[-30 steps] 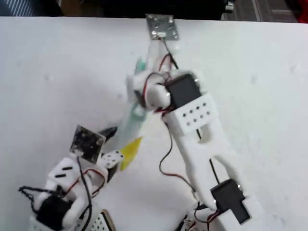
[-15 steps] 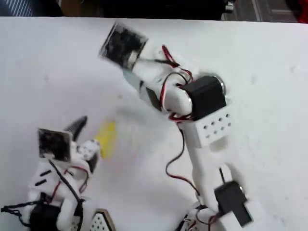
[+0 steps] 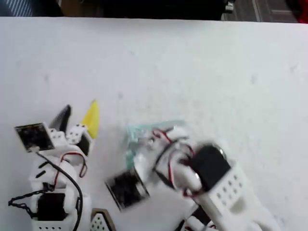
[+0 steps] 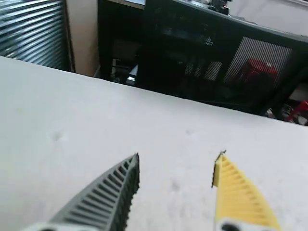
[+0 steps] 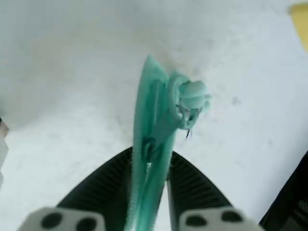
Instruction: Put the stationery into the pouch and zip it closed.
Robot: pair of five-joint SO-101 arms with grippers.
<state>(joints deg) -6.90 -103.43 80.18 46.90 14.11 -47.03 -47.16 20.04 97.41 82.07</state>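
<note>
High view, table: we see a white table (image 3: pixel 216 62) with the left arm (image 3: pixel 53 192) at its 7 o'clock edge. The right arm (image 3: pixel 216 178) is at 5 o'clock.
High view, left gripper: the left gripper (image 3: pixel 78 113) points toward 12 o'clock. Its dark finger (image 3: pixel 62 117) and yellow finger (image 3: pixel 91 118) are spread, with bare table between them.
High view, pouch: the teal pouch (image 3: pixel 144 131) sits toward 6 o'clock from the table's middle. It is at roughly 4 o'clock from the left gripper's tips and apart from them.
High view, right wrist: the right arm's wrist lies over the near part of the pouch and is blurred, so we cannot read the grip from here.
Left wrist view, jaws: we look out between the two ribbed fingers. They stand wide apart, with only table surface in the gap and nothing touching either one.
Right wrist view, jaws: the right gripper (image 5: pixel 150 155) has its two dark jaws closed on the pouch, which runs edge-on between them.
Right wrist view, pouch: the pouch reaches out past the jaw tips over the table, pinched thin where the jaws press it.
Right wrist view, zip pull: the zip pull (image 5: pixel 192 95) bunches at the pouch's far end, well beyond the jaws and just off its edge.
Right wrist view, height: we cannot tell whether the pouch rests on the table or hangs above it.
</note>
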